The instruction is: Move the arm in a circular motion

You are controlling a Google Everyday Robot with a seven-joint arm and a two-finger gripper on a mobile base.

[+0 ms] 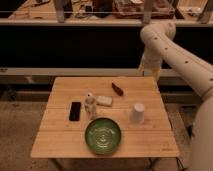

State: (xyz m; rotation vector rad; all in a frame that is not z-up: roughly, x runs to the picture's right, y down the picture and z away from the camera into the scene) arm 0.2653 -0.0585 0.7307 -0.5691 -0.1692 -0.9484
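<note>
The arm point(182, 57) is cream-white with thick rounded segments and small dark dots. It comes in from the right edge of the camera view and bends at a bulbous elbow point(157, 31) near the top. From there its last segment hangs down to the gripper point(150, 70). The gripper hovers just past the far right corner of the wooden table point(60, 145) and touches nothing.
On the table are a green bowl point(102, 135) at the front, a white cup point(137, 112) to its right, a black phone point(75, 111), a small white bottle point(90, 103), a pale packet point(104, 100) and a reddish-brown item point(117, 89). A dark counter point(75, 47) runs behind.
</note>
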